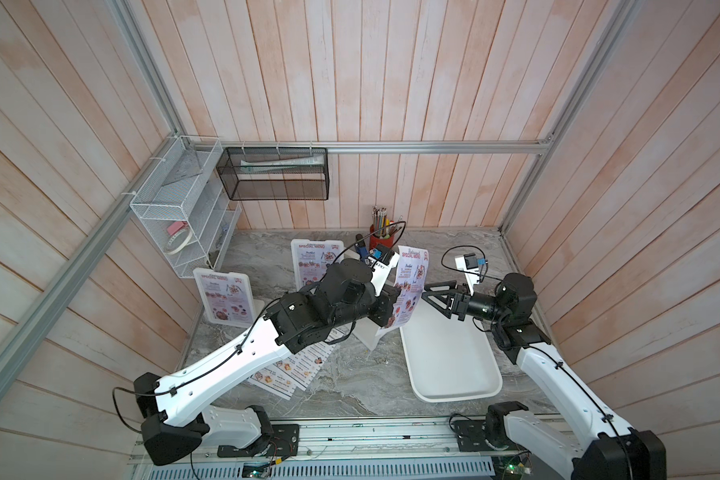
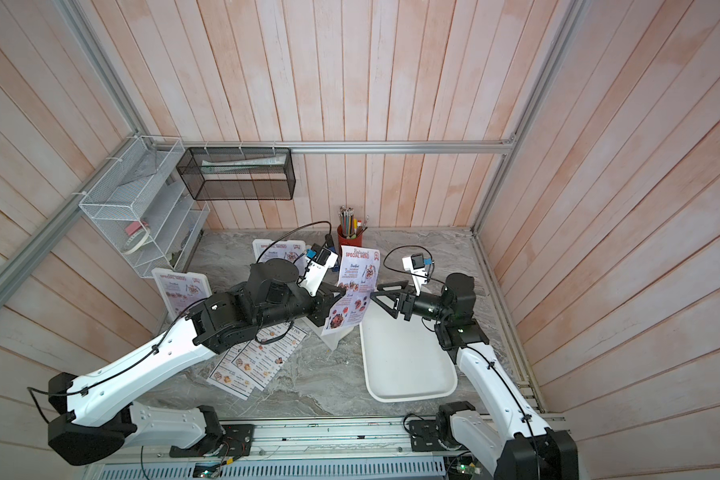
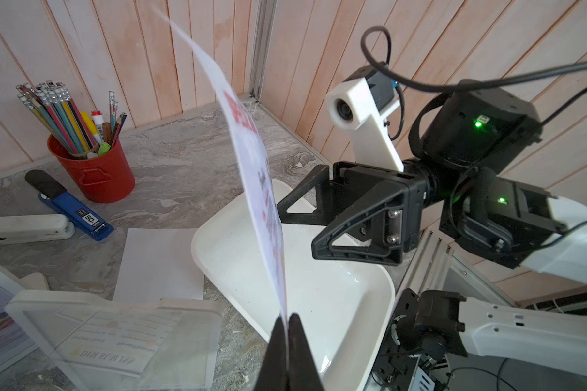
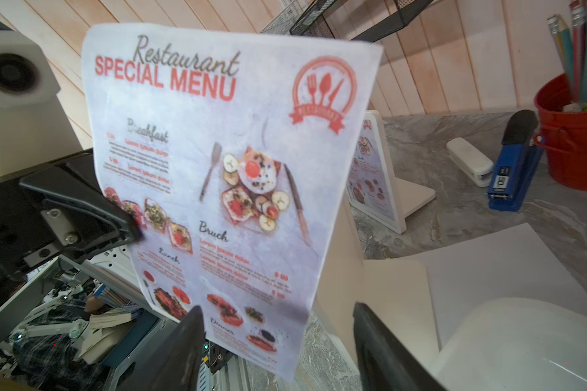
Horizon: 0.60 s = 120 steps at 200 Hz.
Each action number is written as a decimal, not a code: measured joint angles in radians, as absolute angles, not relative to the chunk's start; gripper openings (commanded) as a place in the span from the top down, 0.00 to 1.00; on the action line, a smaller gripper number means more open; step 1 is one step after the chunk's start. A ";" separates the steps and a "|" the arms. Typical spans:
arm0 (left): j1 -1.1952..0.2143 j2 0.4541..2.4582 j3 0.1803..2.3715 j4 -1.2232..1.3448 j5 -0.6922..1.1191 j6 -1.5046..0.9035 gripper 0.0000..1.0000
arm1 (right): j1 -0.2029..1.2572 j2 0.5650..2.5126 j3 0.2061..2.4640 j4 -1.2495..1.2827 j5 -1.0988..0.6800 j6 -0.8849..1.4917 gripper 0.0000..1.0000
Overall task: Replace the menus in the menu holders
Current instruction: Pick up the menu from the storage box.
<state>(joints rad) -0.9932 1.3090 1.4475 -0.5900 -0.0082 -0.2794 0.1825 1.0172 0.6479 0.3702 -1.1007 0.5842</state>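
1. Marble tabletop (image 1: 350, 374), plank-walled cell: my left gripper (image 3: 288, 320), pinched shut on one edge of a Special Menu sheet (image 4: 224, 169), holds it upright in the air at the far end of the white tray (image 1: 454, 374).
2. My right gripper (image 4: 275, 309) faces the printed side, jaws spread, tips just beside the paper.
3. Handover, I judge: straddle the free edge squarely and close before the left lets go, or the paper buckles.
4. Legible: "Restaurant SPECIAL MENU", "Breakfast", "Lunch"; "DIM SUM INN" upside down at the near menu holder (image 3: 116, 331); "50" on the blue stapler (image 3: 72, 210).
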 measured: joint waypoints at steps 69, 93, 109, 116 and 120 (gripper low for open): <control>-0.957 1.304 1.436 -0.579 0.008 -0.257 0.95 | 0.215 1.087 0.650 0.633 -1.199 0.712 0.32; -0.910 1.283 1.398 -0.561 0.033 -0.260 0.95 | 0.216 1.081 0.652 0.647 -1.208 0.715 0.33; -0.886 1.277 1.390 -0.561 0.051 -0.266 0.95 | 0.216 1.067 0.651 0.650 -1.210 0.715 0.36; -0.883 1.277 1.390 -0.559 0.056 -0.266 0.95 | 0.216 1.060 0.651 0.654 -1.210 0.716 0.38; -0.881 1.277 1.390 -0.557 0.059 -0.266 0.95 | 0.216 1.056 0.651 0.656 -1.211 0.719 0.39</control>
<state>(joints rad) -0.8814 1.2770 1.3895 -0.5571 0.0586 -0.2657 0.2165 1.0557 0.6514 0.6563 -1.2106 0.7193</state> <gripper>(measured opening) 0.052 0.640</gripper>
